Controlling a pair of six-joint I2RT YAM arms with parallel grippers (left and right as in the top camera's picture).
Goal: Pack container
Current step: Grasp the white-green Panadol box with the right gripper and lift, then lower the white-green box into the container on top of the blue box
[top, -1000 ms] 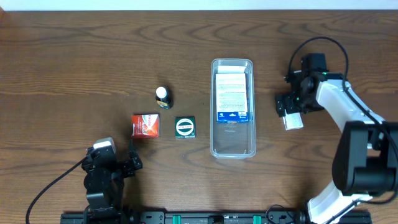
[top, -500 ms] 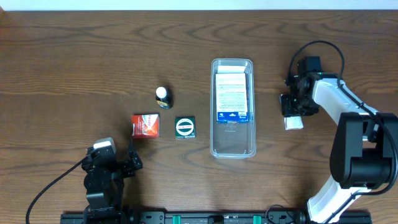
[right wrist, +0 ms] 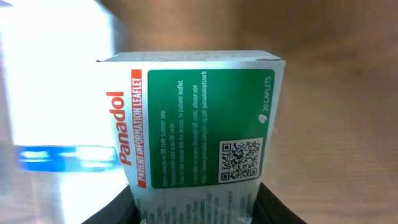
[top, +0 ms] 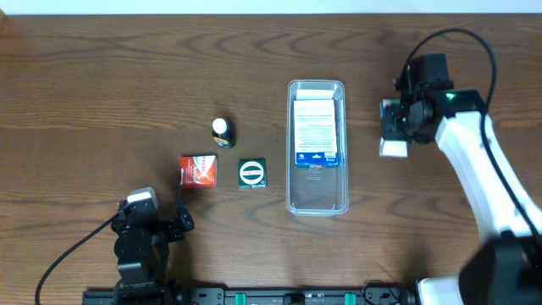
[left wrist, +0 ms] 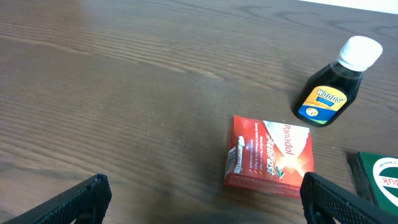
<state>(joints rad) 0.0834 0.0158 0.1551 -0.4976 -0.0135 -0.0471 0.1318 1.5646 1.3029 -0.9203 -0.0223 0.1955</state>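
Your R gripper clamps white box, just right of container; L gripper wide open nr red box.

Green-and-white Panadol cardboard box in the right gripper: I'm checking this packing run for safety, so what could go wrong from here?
The right gripper grips the green-and-white Panadol cardboard box only near one end, so it may pivot or slip. The clear plastic rectangular container already holds a white-and-blue box, leaving little free floor, so the new box might catch the rim or land askew.
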